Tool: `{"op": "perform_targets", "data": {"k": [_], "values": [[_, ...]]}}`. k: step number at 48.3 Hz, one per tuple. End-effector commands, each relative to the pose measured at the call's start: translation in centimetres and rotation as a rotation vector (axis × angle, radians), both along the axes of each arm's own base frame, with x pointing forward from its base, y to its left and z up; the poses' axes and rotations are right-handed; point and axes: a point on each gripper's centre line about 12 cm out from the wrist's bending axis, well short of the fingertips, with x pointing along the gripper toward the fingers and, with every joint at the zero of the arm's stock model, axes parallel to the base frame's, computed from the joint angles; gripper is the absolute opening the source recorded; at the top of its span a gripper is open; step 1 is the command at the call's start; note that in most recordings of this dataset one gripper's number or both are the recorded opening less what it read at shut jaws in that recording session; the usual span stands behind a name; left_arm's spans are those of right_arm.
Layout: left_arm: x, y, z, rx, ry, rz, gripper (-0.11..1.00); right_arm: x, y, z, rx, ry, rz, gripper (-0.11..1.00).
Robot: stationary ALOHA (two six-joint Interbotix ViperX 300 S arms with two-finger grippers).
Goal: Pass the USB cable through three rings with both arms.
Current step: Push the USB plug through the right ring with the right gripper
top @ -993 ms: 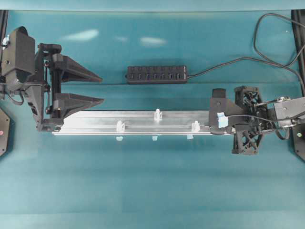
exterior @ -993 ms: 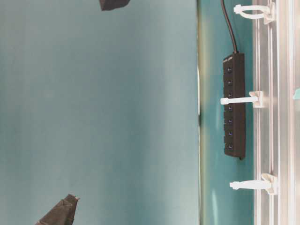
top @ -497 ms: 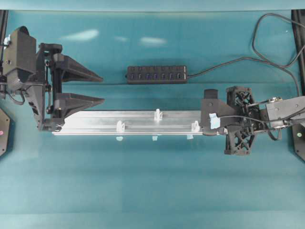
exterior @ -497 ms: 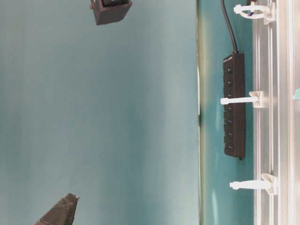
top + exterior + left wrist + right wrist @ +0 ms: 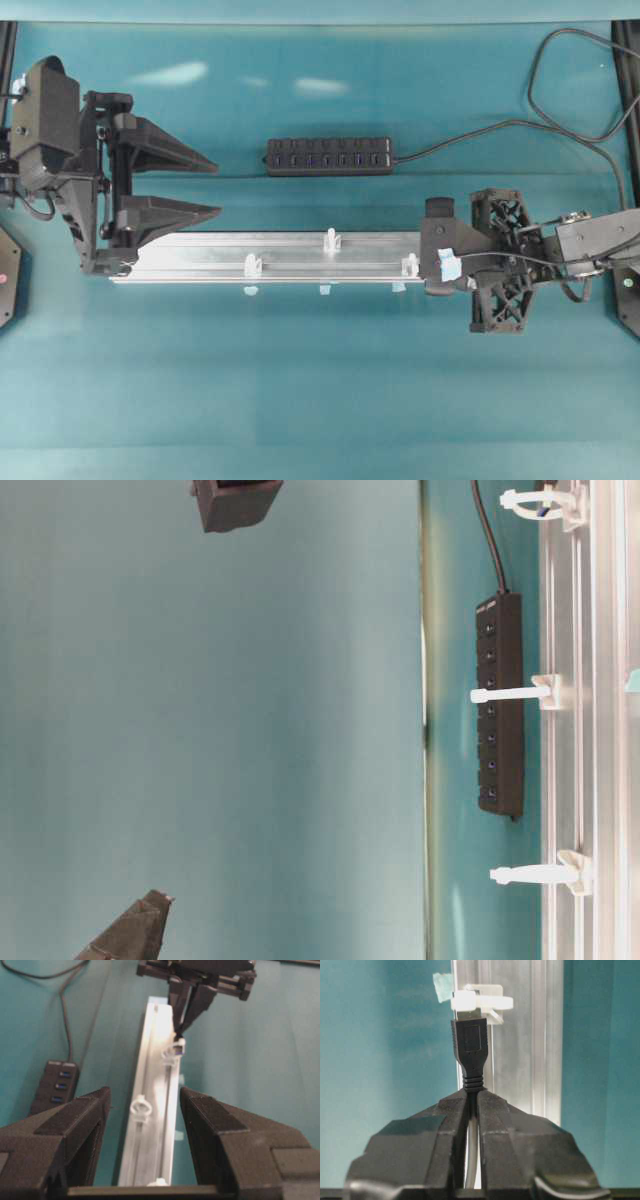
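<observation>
**Now at the first ring: USB plug tip meets the clip**

Right at the near end of the silver aluminium rail (image 5: 280, 257), the right gripper (image 5: 472, 1097) is pressed together on the USB cable (image 5: 470, 1052), pinching the ribbed collar just behind the black plug. In the right wrist view the plug points straight ahead, and its metal tip sits at or just inside the nearest of the three rings (image 5: 482, 1002); how far it has entered is hard to tell, since the translucent clip covers the tip. A pale blue tape bit (image 5: 442, 984) lies on the teal table (image 5: 320, 380) just left of that ring.

From overhead, the right gripper (image 5: 432, 250) lies over the right end of the rail, just beside the right-hand ring (image 5: 409, 265). The middle ring (image 5: 331, 240) and the left-hand ring (image 5: 253, 265) stand apart along the rail, nothing in them.

The left gripper (image 5: 205, 185) is at the left end of the rail with its fingers (image 5: 165, 212) spread wide and holding nothing; its wrist camera looks down the rail between them toward the right gripper (image 5: 182, 1030).

Behind the rail lies a black multi-port USB hub (image 5: 329, 156), its cord (image 5: 560, 80) looping away to the upper right.
</observation>
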Motion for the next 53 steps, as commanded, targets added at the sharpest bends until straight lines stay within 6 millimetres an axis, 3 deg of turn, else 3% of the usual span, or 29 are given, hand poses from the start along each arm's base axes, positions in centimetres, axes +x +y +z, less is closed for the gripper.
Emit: {"op": "perform_targets", "data": {"k": [1, 53], "values": [[0.3, 0.1, 1.3, 0.004, -0.038, 0.003, 0.6, 0.7, 0.1, 0.5, 0.003, -0.025, 0.001, -0.09], [0.5, 0.1, 1.2, 0.003, -0.031, 0.003, 0.6, 2.2, -0.5, -0.2, -0.013, -0.013, -0.005, -0.09]]}}
